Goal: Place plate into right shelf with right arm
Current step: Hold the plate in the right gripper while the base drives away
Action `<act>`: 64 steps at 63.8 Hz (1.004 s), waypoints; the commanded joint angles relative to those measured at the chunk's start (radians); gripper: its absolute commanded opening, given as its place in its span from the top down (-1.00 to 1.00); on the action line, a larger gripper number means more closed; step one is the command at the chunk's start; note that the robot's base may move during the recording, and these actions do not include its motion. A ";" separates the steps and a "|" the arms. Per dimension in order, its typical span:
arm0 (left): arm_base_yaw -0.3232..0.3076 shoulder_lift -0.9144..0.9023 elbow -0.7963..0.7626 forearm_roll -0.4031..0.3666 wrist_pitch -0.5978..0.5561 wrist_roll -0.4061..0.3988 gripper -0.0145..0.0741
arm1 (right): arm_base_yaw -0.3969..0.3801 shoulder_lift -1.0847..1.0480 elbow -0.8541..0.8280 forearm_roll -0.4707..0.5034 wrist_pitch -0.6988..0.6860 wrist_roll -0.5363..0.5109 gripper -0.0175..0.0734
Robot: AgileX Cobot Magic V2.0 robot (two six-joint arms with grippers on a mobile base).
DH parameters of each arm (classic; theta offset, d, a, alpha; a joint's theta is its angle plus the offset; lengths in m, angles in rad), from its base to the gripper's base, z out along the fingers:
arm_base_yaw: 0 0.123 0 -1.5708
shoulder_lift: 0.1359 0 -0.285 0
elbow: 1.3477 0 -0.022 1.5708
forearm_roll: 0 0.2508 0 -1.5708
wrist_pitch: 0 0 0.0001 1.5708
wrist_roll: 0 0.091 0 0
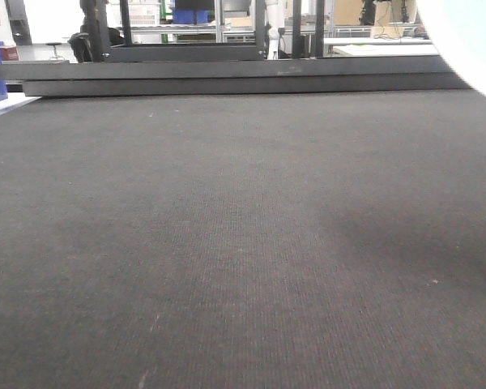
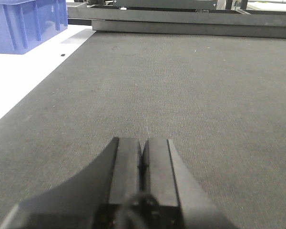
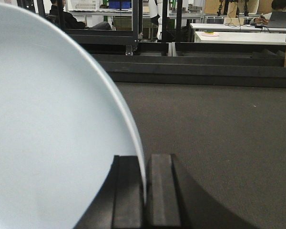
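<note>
While the left gripper [image 2: 143, 164] is idling closed, the right gripper [image 3: 145, 191] is clamping the plate [image 3: 47, 124], which is spreading toward ten o'clock, with shelving not yet done.

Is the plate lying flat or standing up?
Standing up: the right gripper pinches the plate by its rim, face upright over the dark mat.

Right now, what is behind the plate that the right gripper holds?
Behind the plate, clamped on edge in the right gripper, the dark mat and black frame rails show to its right. Whatever lies behind its face is covered.
</note>
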 commanded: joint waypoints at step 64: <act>-0.004 -0.002 0.008 -0.004 -0.087 0.003 0.78 | -0.005 0.007 -0.028 -0.010 -0.108 -0.003 0.50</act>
